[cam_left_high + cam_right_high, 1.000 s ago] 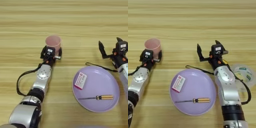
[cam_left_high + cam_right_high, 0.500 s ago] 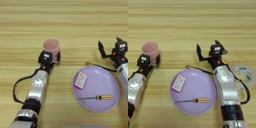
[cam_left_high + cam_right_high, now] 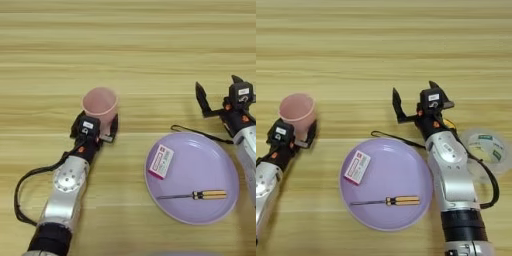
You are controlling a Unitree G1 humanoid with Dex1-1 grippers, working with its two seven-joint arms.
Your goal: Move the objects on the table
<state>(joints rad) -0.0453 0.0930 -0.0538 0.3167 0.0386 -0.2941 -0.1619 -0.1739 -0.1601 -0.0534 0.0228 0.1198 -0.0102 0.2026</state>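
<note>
On the wooden table (image 3: 125, 45), the left gripper (image 3: 96, 131) has pulled the smooth pink cup (image 3: 100, 106) it grips nearer, while the right gripper (image 3: 414, 102) stays spread wide.

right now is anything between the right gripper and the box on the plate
Nothing solid blocks it. The open right gripper is above the plate's far rim, with the box lying on the plate's left part. Only a thin black cable lies just beyond that rim.
</note>
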